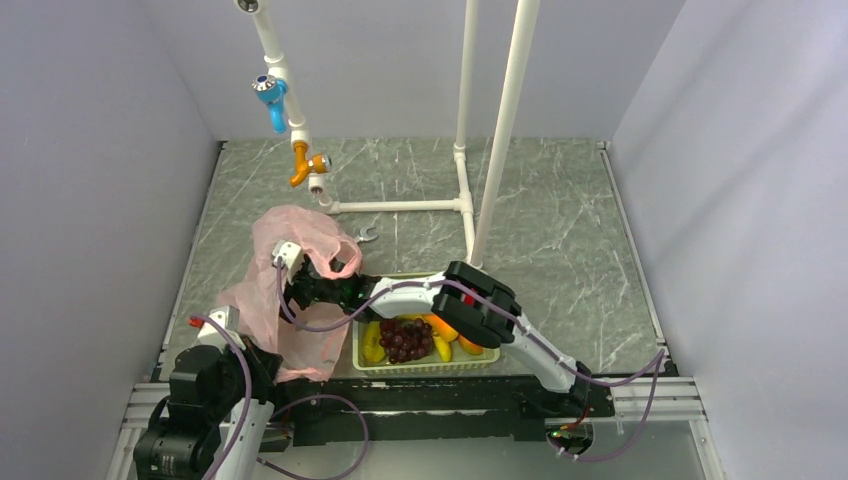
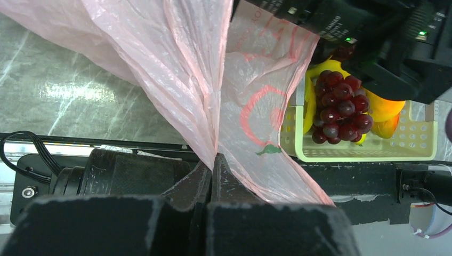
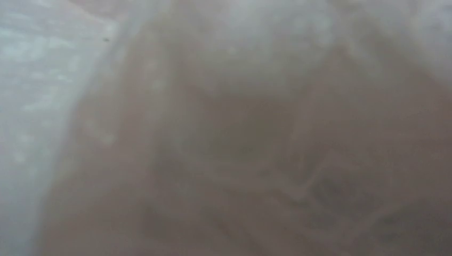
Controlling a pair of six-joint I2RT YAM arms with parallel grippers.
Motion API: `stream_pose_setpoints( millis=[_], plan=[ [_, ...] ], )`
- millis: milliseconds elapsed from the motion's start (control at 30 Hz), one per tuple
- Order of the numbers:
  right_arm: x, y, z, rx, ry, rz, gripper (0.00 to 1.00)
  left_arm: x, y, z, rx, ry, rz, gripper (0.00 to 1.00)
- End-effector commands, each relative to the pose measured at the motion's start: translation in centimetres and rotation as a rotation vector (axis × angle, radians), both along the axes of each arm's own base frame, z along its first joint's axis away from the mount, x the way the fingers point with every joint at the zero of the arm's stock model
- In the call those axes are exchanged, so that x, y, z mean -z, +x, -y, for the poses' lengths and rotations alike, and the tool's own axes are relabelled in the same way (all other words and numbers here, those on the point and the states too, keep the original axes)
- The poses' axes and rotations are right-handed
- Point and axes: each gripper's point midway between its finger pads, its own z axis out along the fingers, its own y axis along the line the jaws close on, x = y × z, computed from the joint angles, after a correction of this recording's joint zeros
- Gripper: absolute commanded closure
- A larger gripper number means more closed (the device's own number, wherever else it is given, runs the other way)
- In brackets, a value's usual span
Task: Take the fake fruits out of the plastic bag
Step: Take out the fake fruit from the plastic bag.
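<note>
Left claw (image 2: 211, 169): pressed together, pinching a fold of the plastic bag (image 2: 170, 69) at its near edge. Right claw (image 1: 296, 280): inside the bag's mouth. My right wrist view is only blurred pink film, so I cannot tell whether it is spread or pressed together. The bag lies crumpled on the counter (image 1: 560, 220), just left of the pale green basket (image 1: 425, 368). The grape bunch (image 1: 405, 338) and a yellow piece (image 1: 373, 343) sit in the basket.

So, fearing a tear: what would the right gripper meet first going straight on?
Probably the pink plastic bag: its film fills the wrist view of the right gripper, blurred, close; no fruit shows.
</note>
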Motion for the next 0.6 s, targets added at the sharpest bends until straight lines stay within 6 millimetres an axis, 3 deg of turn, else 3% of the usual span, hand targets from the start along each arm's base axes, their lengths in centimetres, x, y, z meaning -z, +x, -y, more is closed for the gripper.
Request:
stream_pose_setpoints(
  millis=[0,233,367,400,467,567],
  plan=[
    [-1.4,-0.3,-2.6,-0.067,0.067,-0.002,0.04,-0.4,0.5,0.6,0.023,-0.029,0.034,1.0],
    [2.0,0.8,-4.9,-0.087,-0.024,0.028,0.0,-0.1,1.2,1.2,0.04,-0.05,0.016,1.0],
    [4.0,1.6,-5.0,-0.078,-0.077,0.033,0.03,-0.6,1.4,1.7,0.066,-0.062,0.019,1.0],
    [4.0,1.9,-4.9,-0.064,-0.078,0.029,0.04,-1.0,1.4,2.0,0.083,-0.069,0.028,0.9],
    [3.5,2.4,-4.1,-0.027,-0.059,0.011,0.06,-2.1,1.6,2.4,0.102,-0.085,0.051,0.6],
    [2.6,3.4,-2.6,0.036,-0.048,-0.012,0.08,-4.8,2.0,3.0,0.138,-0.102,0.117,0.34]
  ],
)
